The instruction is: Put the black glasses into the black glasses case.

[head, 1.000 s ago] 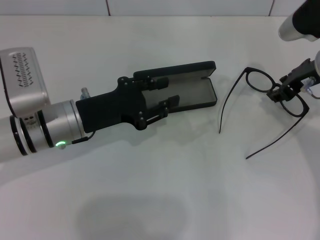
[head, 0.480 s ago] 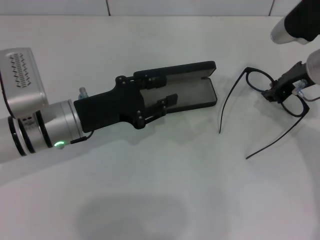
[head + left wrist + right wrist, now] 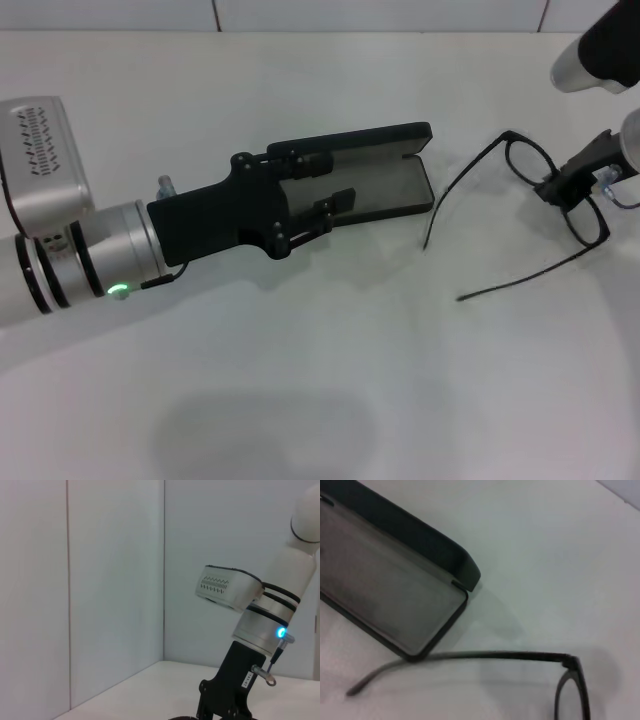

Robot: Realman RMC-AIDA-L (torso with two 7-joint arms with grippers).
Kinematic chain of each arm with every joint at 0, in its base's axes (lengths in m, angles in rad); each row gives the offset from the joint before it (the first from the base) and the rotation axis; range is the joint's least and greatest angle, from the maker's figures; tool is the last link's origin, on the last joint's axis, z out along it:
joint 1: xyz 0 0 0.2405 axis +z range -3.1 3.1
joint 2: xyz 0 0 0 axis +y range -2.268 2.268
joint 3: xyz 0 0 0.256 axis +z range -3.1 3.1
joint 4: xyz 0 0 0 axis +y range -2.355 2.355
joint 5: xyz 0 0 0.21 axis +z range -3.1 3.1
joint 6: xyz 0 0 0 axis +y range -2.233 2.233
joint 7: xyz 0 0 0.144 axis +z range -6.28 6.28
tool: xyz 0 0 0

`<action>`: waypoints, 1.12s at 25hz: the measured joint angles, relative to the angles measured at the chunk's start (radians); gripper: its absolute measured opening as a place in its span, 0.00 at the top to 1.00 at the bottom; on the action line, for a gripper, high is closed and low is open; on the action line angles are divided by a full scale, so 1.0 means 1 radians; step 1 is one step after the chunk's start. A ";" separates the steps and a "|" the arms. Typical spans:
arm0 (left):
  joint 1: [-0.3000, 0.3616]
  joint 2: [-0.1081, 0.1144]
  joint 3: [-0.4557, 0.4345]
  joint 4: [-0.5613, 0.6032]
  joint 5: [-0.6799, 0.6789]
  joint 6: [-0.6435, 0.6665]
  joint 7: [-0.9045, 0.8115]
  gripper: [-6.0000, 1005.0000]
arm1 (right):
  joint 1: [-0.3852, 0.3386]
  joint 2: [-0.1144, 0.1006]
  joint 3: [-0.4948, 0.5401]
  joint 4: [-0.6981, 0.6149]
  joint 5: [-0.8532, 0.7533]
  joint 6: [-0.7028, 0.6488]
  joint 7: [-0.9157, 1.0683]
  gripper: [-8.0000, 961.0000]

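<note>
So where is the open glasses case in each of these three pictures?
Head view: the glasses case lies open in the middle of the table, with the left gripper over its near end.
Left wrist view: not in it; only the right arm and walls show.
Right wrist view: the case fills the upper left.
Shared landmark: the glasses, whose temple arm runs beside the case's corner.

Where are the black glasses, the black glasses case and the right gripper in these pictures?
black glasses (image 3: 523,158): head view, on the frame of one lens.
black glasses case (image 3: 385,190): head view, on the grey lining of the open tray.
right gripper (image 3: 572,183): head view, at the fingertips on the glasses' bridge.
</note>
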 joint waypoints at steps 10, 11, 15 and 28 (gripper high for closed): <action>-0.003 0.005 -0.002 0.002 -0.010 0.075 -0.069 0.53 | -0.154 -0.005 0.122 -0.280 0.024 -0.109 -0.006 0.87; -0.003 0.006 -0.002 0.004 -0.014 0.090 -0.074 0.54 | -0.184 -0.005 0.137 -0.313 0.054 -0.106 -0.019 0.87; -0.003 0.008 0.000 0.035 -0.018 0.168 -0.127 0.54 | -0.284 -0.002 0.243 -0.327 0.328 -0.108 -0.238 0.87; -0.160 0.026 0.032 0.077 -0.003 0.291 -0.551 0.53 | -0.318 -0.011 0.540 0.332 1.087 -0.420 -1.219 0.87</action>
